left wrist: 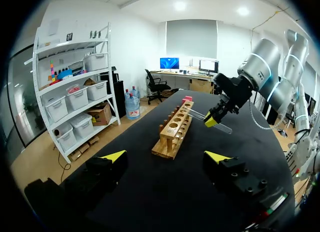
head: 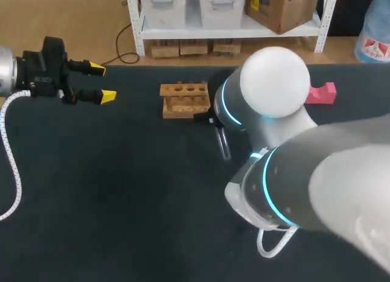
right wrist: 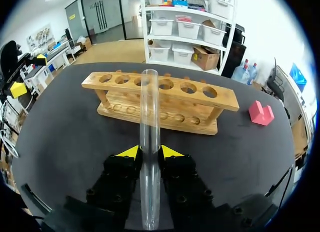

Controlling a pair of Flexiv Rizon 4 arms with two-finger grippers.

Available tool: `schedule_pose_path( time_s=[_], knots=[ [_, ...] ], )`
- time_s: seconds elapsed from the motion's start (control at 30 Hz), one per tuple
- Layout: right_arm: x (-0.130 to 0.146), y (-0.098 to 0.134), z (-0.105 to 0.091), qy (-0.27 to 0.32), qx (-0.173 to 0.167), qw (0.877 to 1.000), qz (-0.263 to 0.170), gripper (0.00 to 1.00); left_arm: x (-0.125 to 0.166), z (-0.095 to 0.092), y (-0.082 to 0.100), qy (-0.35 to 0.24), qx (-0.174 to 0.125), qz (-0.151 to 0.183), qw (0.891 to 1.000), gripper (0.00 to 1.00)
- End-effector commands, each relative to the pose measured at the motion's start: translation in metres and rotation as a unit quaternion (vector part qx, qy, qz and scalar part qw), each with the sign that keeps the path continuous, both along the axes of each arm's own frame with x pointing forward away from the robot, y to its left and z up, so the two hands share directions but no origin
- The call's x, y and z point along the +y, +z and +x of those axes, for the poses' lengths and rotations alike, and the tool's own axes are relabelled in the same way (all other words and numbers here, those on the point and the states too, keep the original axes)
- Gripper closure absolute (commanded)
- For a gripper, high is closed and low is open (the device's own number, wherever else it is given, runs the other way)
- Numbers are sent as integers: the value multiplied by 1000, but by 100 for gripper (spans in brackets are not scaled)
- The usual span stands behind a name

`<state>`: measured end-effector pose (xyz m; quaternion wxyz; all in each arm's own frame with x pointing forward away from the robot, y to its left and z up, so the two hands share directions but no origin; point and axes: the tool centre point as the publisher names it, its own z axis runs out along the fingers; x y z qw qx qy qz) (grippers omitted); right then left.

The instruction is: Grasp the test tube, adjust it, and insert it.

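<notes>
Yellow-tipped and pressed in from both sides, grips the clear test tube (right wrist: 149, 117) in the right claw (right wrist: 149, 152), pinching it partway along its length. Holds it clear of the dark counter (right wrist: 65, 137), lying along the fingers and pointing toward the wooden rack (right wrist: 165, 99) just ahead. Shows in the left wrist view as tilted, not upright, close beside the rack and outside every hole. Leaves the row of holes unfilled, as far as can be seen. Passes a pink block (right wrist: 261, 113) further out, beyond the rack's end.

Keeps the left claw (left wrist: 167, 156) spread apart with nothing between its tips, well away from the rack on the counter's left side.

Looks like grasping finished and adjusting in hand, with insertion not yet begun. Calls next for swinging the tube upright with its closed end down, centring it over one hole, then lowering straight without knocking the rack's top board.
</notes>
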<state>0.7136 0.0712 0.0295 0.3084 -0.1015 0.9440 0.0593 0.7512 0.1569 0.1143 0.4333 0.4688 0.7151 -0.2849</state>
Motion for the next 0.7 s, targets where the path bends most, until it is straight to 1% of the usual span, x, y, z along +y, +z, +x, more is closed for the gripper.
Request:
schedule_pose_path(
  time_s=[0.03,0.3,0.7],
  knots=[
    [-1,1,6,23,54,998,1,100,1,0,-1,-1,-2,-2,1000,0],
    [-3,-4,9,18,79,997,-4,100,1,0,-1,-1,-2,-2,1000,0],
    [-2,-8,13,10,92,996,-1,100,1,0,-1,-1,-2,-2,1000,0]
  ],
)
